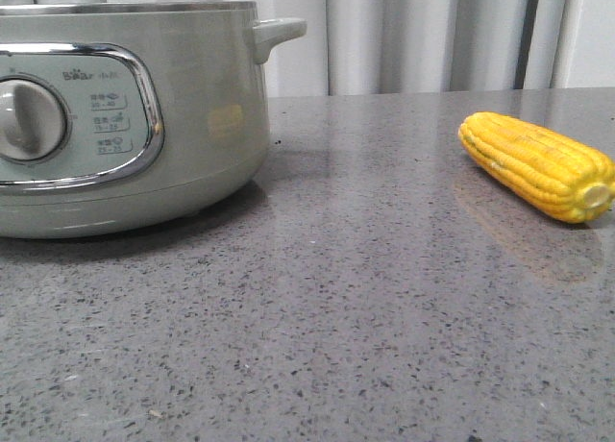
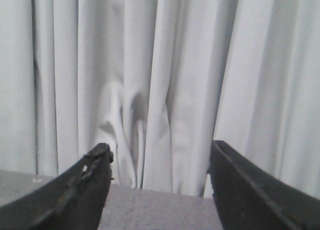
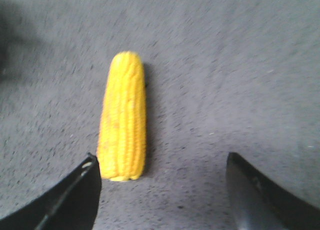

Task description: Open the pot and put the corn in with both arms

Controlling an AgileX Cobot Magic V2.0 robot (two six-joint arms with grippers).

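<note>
The pale grey-green pot [image 1: 192, 106] stands at the left of the front view, with its chrome-framed panel, grey dial [image 1: 29, 120], "Bear" logo and side handle [image 1: 277, 34]. Its left side is cut off by the frame. The yellow corn [image 1: 538, 163] lies on the grey counter at the right, pale cut end toward the camera. Neither gripper shows in the front view. My right gripper [image 3: 160, 165] is open above the counter, with the corn [image 3: 123, 117] lying ahead, in the gap between its two fingers [image 3: 75, 195]. My left gripper [image 2: 160, 155] is open and empty, facing the curtain.
A white pleated curtain [image 1: 423, 34] hangs behind the grey speckled counter [image 1: 336, 307]. It also fills the left wrist view [image 2: 165, 65], above a strip of counter [image 2: 155, 210].
</note>
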